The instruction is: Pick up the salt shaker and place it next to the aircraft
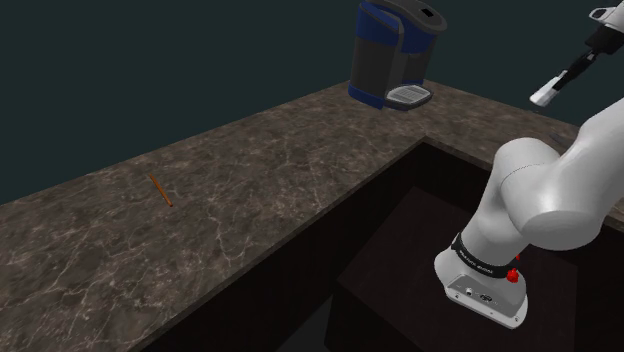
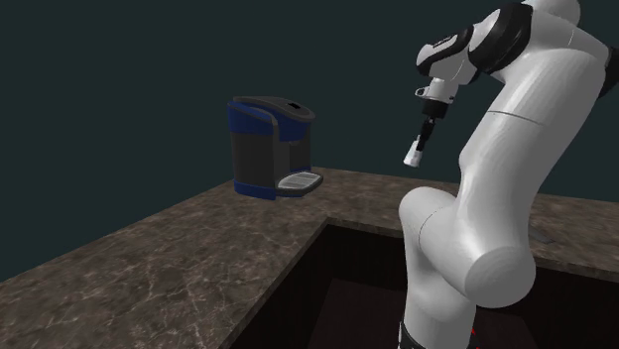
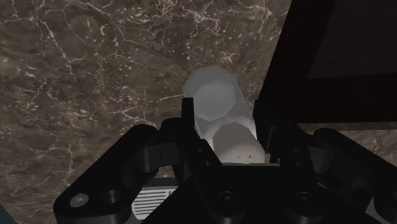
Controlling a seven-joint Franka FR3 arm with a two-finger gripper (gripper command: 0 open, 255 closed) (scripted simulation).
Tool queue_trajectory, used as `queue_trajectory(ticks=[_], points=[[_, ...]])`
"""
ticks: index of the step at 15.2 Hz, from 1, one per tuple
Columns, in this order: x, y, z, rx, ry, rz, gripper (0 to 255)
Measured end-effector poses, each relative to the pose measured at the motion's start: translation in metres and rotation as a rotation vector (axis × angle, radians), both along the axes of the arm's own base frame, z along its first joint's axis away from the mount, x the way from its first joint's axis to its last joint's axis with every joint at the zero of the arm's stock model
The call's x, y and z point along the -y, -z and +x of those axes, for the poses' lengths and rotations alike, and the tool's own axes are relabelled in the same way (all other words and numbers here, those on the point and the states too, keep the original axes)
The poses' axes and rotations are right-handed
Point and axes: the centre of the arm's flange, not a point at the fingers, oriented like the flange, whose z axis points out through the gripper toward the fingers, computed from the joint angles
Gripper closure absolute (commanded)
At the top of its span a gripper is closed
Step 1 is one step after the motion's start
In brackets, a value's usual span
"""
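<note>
Fingers [image 3: 188, 113]: clenched on the salt shaker [image 3: 222, 114], one black finger against each side of its body.

Salt shaker, wrist view: pale grey-white. Its faceted end points away from the hand. The rounder end, marked with a few small dots, sits back between the fingers.

Position: the shaker is off the table, held in the air.
- Shoulder view: shaker [image 1: 547, 93] sticks out tilted below the fingers [image 1: 574, 70]. It is at the view's upper right, above the far stretch of the table [image 1: 250, 170].
- Second exterior view: shaker [image 2: 416, 151] hangs close to upright under the fingers [image 2: 430, 127]. It is high over the table [image 2: 149, 268] and to the view's right of the coffee machine [image 2: 270, 147].

Under the shaker, wrist view: brown marble-patterned table [image 3: 76, 63], with the table's edge and a dark recess [image 3: 343, 57] just beside it.

Surroundings:
- The coffee machine [image 1: 390, 50] is blue and dark grey with a grey drip tray. It stands on the table by the inner corner, well apart from the shaker.
- A thin orange-brown stick-like object [image 1: 160, 190] lies flat on the table toward the shoulder view's left, far from the shaker. It is too small to tell what it is.
- The white arm [image 1: 540, 190] rises from its base [image 1: 482, 288], which sits in the dark recess [image 1: 400, 250] that the table wraps around.
- A plain dark wall [image 1: 150, 70] stands behind the table.
</note>
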Motion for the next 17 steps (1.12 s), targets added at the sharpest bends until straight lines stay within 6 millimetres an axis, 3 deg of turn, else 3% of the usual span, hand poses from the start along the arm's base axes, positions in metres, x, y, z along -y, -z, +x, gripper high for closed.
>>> queue_trajectory(ticks=[5, 17], points=[[0.007, 0.024, -0.014, -0.004, -0.002, 0.001, 255], [0.006, 0.087, -0.014, -0.004, -0.002, 0.002, 255]])
